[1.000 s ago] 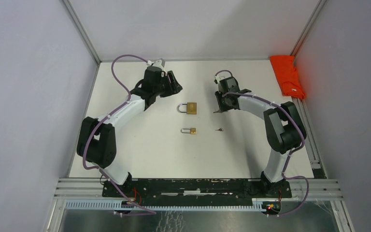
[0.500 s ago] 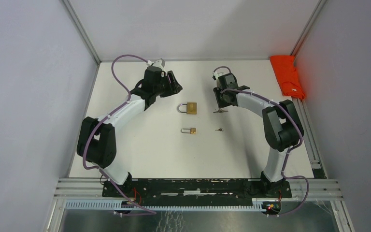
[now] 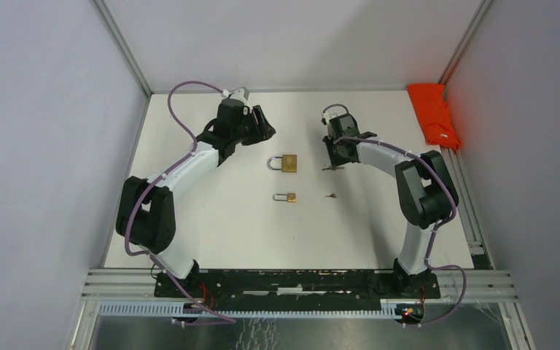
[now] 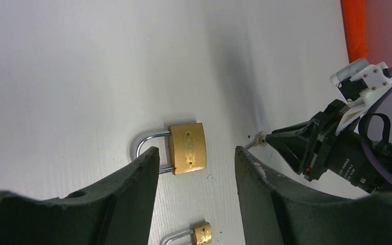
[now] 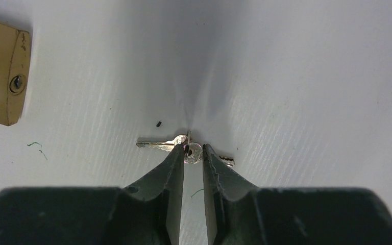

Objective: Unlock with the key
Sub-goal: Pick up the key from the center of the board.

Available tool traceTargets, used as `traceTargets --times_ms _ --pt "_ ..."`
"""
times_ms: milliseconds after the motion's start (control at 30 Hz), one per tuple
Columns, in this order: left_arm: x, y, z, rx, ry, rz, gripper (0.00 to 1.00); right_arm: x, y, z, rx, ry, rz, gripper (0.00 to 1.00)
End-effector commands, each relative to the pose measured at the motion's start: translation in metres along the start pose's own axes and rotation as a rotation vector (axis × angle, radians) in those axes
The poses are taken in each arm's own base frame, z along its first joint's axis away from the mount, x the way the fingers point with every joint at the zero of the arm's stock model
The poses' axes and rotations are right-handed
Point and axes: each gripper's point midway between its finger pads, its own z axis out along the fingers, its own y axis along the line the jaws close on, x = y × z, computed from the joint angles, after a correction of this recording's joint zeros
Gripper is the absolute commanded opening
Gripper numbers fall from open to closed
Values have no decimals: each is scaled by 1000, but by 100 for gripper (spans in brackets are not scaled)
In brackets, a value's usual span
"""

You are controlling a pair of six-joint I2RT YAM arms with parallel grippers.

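A large brass padlock (image 3: pixel 286 163) lies mid-table, and a small brass padlock (image 3: pixel 287 197) lies nearer. A small loose key (image 3: pixel 329 195) lies to its right. My right gripper (image 3: pixel 333 155) points down at a bunch of two silver keys (image 3: pixel 331 168). In the right wrist view my right gripper (image 5: pixel 192 148) is closing on the round key head (image 5: pixel 193 153), with blades sticking out left and right on the table. My left gripper (image 3: pixel 266 129) is open and empty, hovering behind the large padlock (image 4: pixel 186 149), which shows between its fingers.
An orange cloth (image 3: pixel 434 113) lies at the back right corner beside the wall rail. The large padlock's keyhole end (image 5: pixel 2 84) shows at the left of the right wrist view. Grey walls enclose the table on three sides.
My right gripper has shifted slightly toward the back and settled over the key bunch, which stayed where it was. The left arm has not moved.
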Motion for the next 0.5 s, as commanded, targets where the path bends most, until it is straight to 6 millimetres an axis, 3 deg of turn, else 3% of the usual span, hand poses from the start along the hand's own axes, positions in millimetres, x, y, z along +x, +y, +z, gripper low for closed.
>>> traceTargets --times_ms 0,233,367,467 --pt "-28 -22 -11 56 -76 56 62 -2 2 3 2 -12 2 24" --pt "-31 -23 -14 58 -87 59 62 -3 3 11 2 2 -6 23" --pt "-32 -25 -15 67 -87 61 60 0 3 12 3 10 -6 12" --pt "-33 -29 -16 87 -86 62 51 -5 1 8 8 -3 -8 4"
